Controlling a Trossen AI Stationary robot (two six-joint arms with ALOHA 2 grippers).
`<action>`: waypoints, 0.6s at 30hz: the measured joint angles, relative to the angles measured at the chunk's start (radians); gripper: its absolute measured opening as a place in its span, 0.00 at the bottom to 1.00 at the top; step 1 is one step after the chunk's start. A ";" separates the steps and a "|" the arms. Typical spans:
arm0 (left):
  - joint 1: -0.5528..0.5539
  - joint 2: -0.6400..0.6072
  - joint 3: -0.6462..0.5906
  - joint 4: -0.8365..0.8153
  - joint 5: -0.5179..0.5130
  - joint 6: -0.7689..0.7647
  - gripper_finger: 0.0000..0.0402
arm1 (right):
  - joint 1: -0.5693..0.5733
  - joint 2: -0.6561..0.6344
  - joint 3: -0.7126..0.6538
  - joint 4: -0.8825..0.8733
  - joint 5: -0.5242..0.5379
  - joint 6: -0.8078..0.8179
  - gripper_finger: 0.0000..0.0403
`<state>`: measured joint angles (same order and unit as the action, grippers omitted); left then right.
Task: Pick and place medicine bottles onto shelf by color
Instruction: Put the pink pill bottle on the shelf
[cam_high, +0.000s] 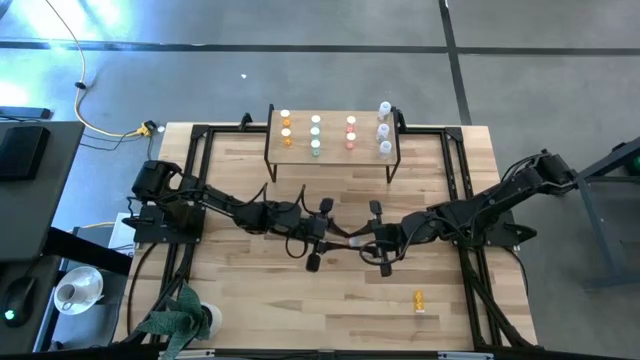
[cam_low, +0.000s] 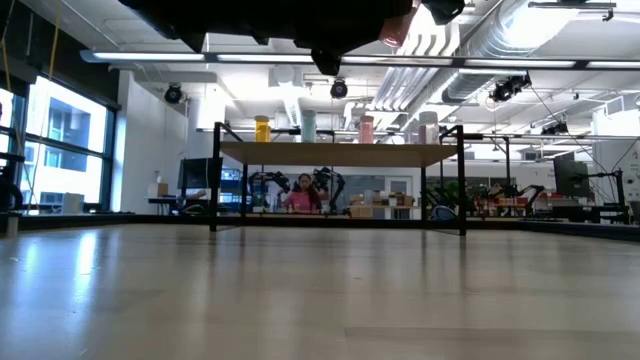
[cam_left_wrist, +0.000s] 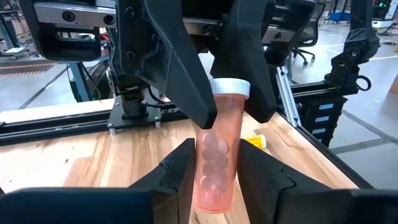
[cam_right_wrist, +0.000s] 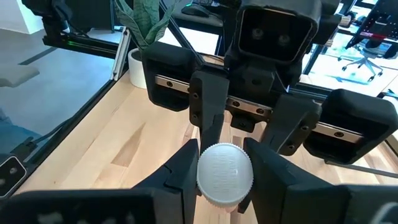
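Both arms reach inward and meet over the table's middle, where the left gripper (cam_left_wrist: 214, 171) and right gripper (cam_right_wrist: 221, 165) both clasp one pink bottle (cam_left_wrist: 214, 155). The shelf (cam_high: 395, 150) at the far edge carries ten bottles; one orange bottle (cam_high: 419, 299) lies near the front right corner.

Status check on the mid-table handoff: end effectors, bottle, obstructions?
Right end effector shut on pink bottle, cap end. Left end effector at its base, also gripping. Orange bottle lying well aside.

I see a translucent pink bottle (cam_left_wrist: 214, 163) with a white cap between black grippers; a lone orange bottle (cam_high: 419, 299) lies on the pale wood tabletop (cam_high: 250, 300).
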<state>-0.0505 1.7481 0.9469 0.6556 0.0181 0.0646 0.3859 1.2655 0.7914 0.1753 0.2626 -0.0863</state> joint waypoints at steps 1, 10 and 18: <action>0.000 0.000 0.000 0.000 0.000 0.000 0.23 | 0.000 0.000 0.000 0.000 0.000 0.001 0.24; 0.000 0.000 0.000 -0.001 -0.001 -0.021 0.26 | 0.000 0.000 0.000 0.001 0.000 0.001 0.24; 0.001 0.000 0.000 -0.013 -0.008 -0.027 0.39 | 0.000 0.000 0.000 0.007 0.001 0.001 0.24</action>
<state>-0.0498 1.7481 0.9470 0.6431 0.0105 0.0372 0.3862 1.2659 0.7914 0.1823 0.2639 -0.0854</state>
